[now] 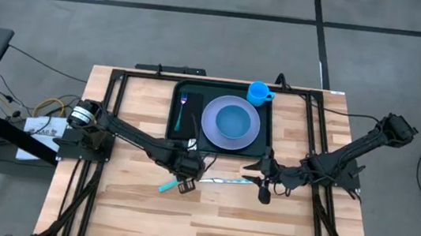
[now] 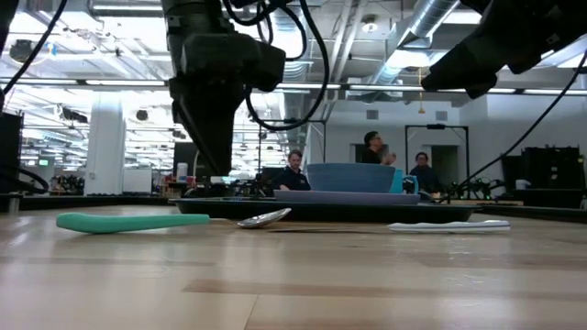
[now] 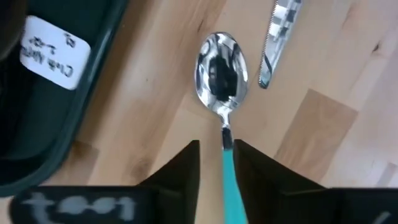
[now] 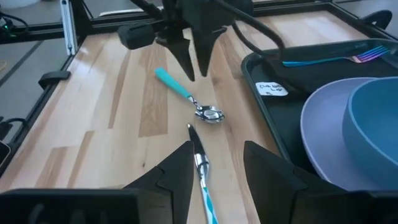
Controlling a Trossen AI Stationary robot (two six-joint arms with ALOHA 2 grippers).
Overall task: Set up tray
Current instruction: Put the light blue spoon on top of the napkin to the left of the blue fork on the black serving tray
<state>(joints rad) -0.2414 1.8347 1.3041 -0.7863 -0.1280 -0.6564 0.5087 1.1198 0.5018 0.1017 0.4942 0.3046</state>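
The dark green tray lies at the table's far middle. It holds a lavender plate with a blue bowl, a fork and a blue cup. A spoon with a teal handle lies flat on the wood, just near of the tray. My left gripper hangs open above that handle, fingers pointing down, clear of it. A knife lies flat to the spoon's right. My right gripper stands open above the knife's handle end, not touching it.
A white label is stuck in the tray's near left corner. Bare wood spreads along the table's near half. Black frame rails run along the table's sides. People sit in the room beyond the far edge.
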